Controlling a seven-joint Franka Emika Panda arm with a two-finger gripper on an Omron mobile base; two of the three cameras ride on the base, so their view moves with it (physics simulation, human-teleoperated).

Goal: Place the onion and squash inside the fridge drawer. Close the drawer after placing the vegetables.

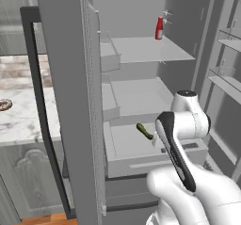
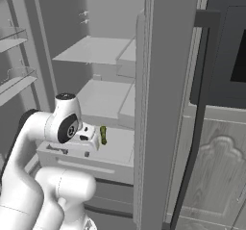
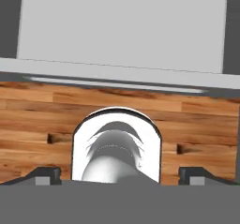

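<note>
**Squash in the open fridge drawer, arm poised at its front**

An open fridge fills both base views. Its pulled-out fridge drawer (image 1: 141,148), a wide, shallow, light-grey box, holds the squash (image 1: 145,131), a small dark green curved vegetable lying toward the back of the drawer floor. The white arm's wrist hangs over the drawer's front right part. In the hand view the two fingers (image 3: 44,175) sit wide apart at the bottom corners with nothing between them, looking down past the drawer's front lip to the wooden floor.

The squash looks light, firm and smooth, best gripped across its middle. The drawer is rigid with a plain front, so it likely wants a flat push on that face. Open doors stand on both sides, leaving a narrow corridor. A donut (image 1: 4,105) rests on the marble counter (image 1: 28,120) to the left
</note>
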